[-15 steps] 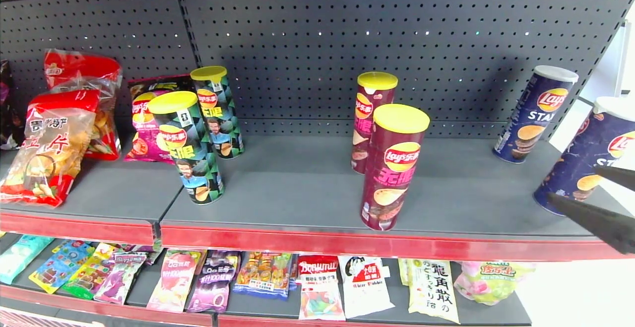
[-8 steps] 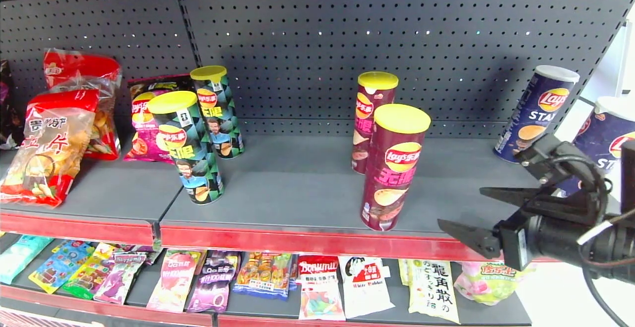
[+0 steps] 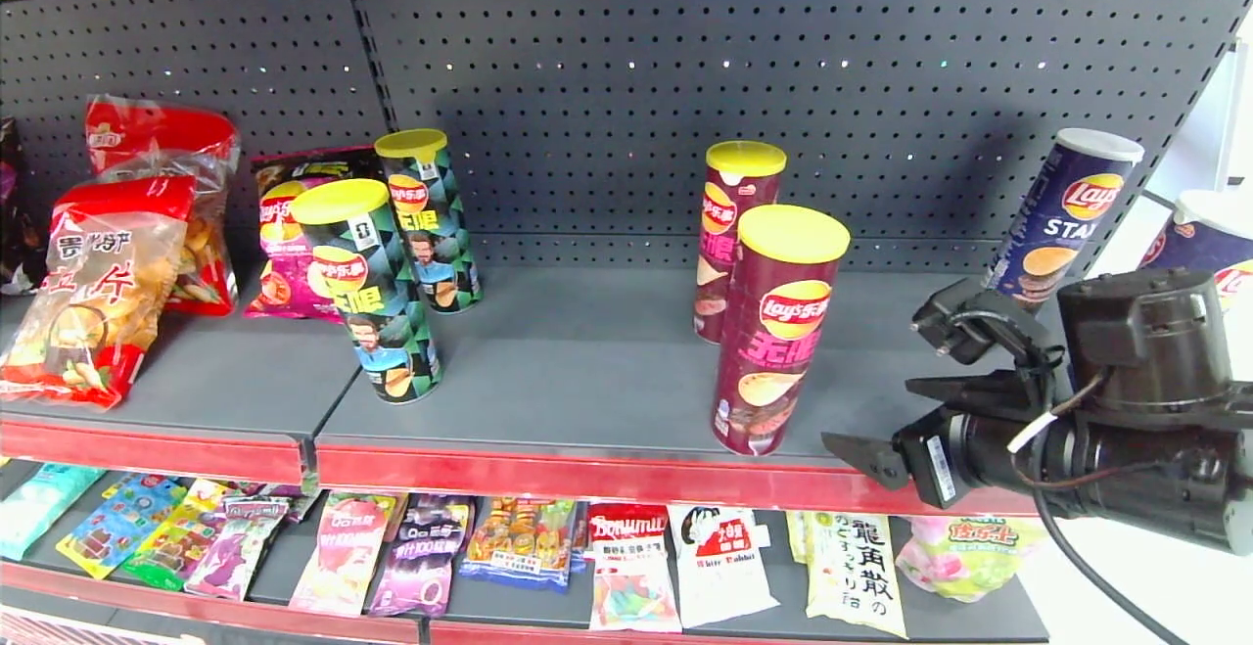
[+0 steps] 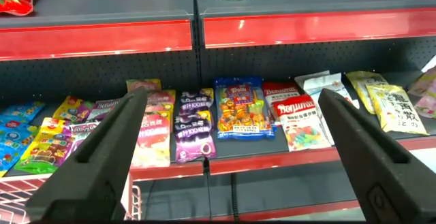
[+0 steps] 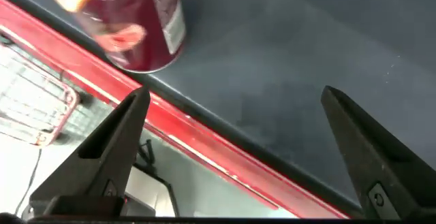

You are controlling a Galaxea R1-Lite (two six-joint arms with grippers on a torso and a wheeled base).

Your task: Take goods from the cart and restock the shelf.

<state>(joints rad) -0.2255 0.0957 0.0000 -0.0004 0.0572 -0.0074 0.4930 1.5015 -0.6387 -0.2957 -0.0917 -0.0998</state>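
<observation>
1. The right gripper hung level with the red front lip of the upper shelf, at its right end. Its jaws were apart and held nothing.
2. The front maroon crisp canister stood upright near the lip, just left of the right gripper and apart from it. The rear maroon canister stood close behind it, also upright.
3. In the right wrist view, the base of the front maroon canister sat close to the shelf edge. Bare grey shelf board showed between the open jaws.
4. Two blue crisp canisters stood at the shelf's right end. The base of the rear blue canister was hidden by the right arm's wrist. The blue canister at the edge was mostly covered by that arm.
5. The middle of the shelf, between the maroon pair and the two green-and-black canisters, was bare board.
6. Farther left lay a pink snack bag and red snack bags, leaning toward the pegboard back panel.
7. The left gripper faced the lower shelf, its jaws wide apart and empty. Flat candy packets lay in a row on that shelf.
</observation>
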